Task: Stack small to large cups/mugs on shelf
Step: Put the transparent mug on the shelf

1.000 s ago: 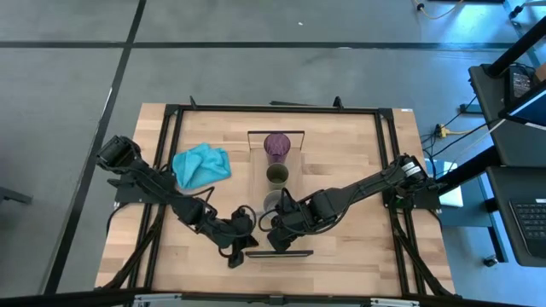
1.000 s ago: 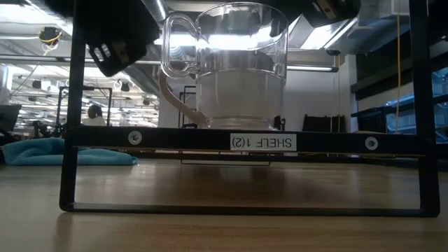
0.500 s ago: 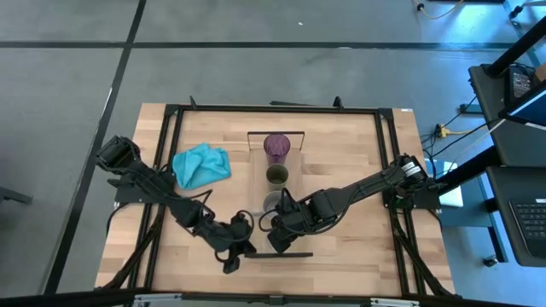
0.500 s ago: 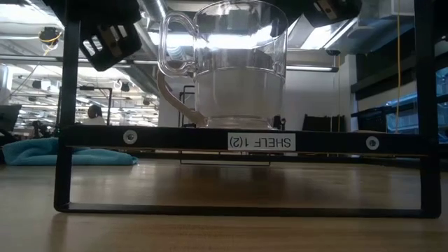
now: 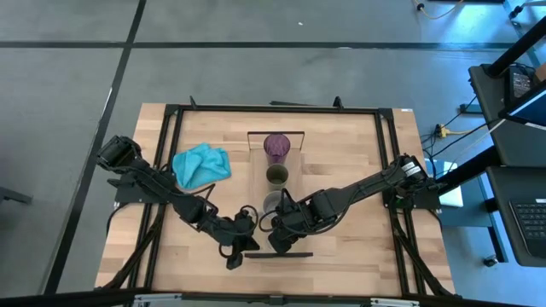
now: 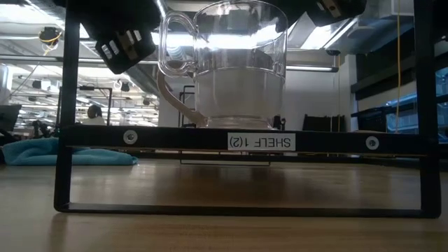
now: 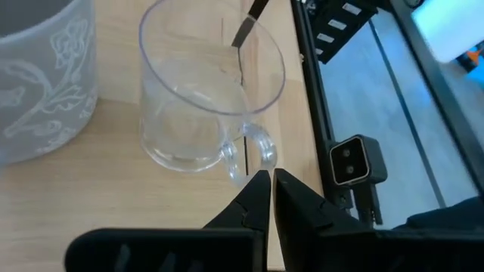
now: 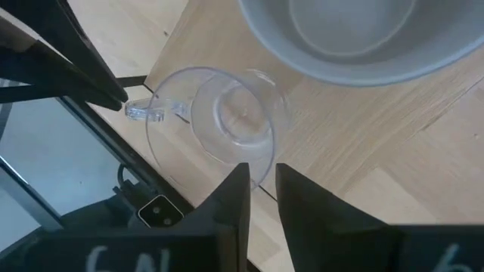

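The shelf point(image 5: 275, 213) lies lengthwise at mid-bench point(image 5: 358, 256). On it, in a row: purple tumbler point(image 5: 276, 147) at the far end, olive cup point(image 5: 277, 176), grey mug point(image 7: 38, 75), then the clear glass point(image 6: 224, 66) at the near end. The glass has a handle, touching nothing.

The left gripper point(image 7: 265, 189), fingers together, sits just beside that handle. The right gripper point(image 8: 257, 185), fingers slightly apart, hovers over the glass rim, holding nothing. A teal cloth point(image 5: 200, 164) lies left of the shelf, well apart.
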`<state>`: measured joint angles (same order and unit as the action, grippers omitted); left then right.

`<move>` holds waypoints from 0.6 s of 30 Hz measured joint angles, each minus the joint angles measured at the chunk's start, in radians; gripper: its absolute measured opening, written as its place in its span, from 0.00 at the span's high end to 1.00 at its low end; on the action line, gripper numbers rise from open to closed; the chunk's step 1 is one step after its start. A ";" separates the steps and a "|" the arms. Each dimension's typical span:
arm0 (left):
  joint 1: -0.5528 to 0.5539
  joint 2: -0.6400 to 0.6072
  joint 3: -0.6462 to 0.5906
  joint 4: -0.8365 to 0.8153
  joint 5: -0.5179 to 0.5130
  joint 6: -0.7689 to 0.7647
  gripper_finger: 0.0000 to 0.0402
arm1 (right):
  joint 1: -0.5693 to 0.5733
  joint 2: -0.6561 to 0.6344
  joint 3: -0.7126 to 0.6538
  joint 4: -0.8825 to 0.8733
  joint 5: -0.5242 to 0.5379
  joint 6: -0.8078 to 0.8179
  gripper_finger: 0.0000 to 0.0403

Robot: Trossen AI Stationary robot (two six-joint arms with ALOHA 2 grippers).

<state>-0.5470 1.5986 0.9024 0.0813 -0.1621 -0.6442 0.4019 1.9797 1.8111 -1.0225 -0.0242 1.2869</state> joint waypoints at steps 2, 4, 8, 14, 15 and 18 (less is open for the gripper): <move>0.002 0.000 0.000 0.009 0.001 0.002 0.97 | 0.000 0.000 0.000 0.000 0.000 -0.004 0.83; 0.002 0.000 0.000 0.020 0.001 0.008 0.97 | 0.000 0.000 0.000 0.000 0.002 -0.005 0.83; 0.004 0.000 0.000 0.020 0.001 0.009 0.97 | 0.000 0.000 0.000 0.000 0.002 -0.009 0.83; 0.006 0.000 0.000 0.020 -0.013 0.010 0.97 | 0.000 0.000 0.000 -0.025 0.003 -0.012 0.83; 0.006 0.000 0.000 0.020 -0.020 0.012 0.97 | 0.000 0.000 0.000 -0.031 0.003 -0.013 0.83; 0.006 0.000 0.000 0.039 -0.031 0.026 0.97 | 0.000 0.000 0.000 -0.041 0.003 -0.013 0.83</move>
<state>-0.5415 1.5990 0.9024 0.1203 -0.1936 -0.6178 0.4015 1.9797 1.8111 -1.0635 -0.0208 1.2742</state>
